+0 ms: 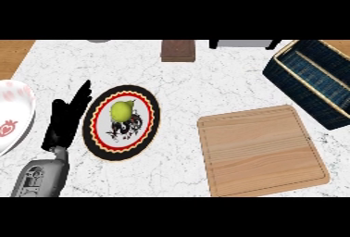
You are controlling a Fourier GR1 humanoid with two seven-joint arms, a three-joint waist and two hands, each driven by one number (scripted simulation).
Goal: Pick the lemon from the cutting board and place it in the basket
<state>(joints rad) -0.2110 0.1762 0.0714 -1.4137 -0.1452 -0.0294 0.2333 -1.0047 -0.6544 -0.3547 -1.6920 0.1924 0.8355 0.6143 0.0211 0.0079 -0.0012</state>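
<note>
A yellow-green lemon [121,111] lies on a round plate [101,141] with a black rim and red zigzag band, left of centre. The wooden cutting board [259,150] at the lower right has nothing on it. A dark blue basket [301,88] with tan rim trim stands at the right edge, tilted in the view. My left hand [65,121] rests open just left of the plate, fingers straight and pointing up, apart from the lemon. The right hand does not show.
A white bowl [12,115] with red strawberry marks sits at the far left edge. A brown block [178,50] and a dark object [242,44] stand along the counter's far edge. Wood surface shows at the top left corner [14,53].
</note>
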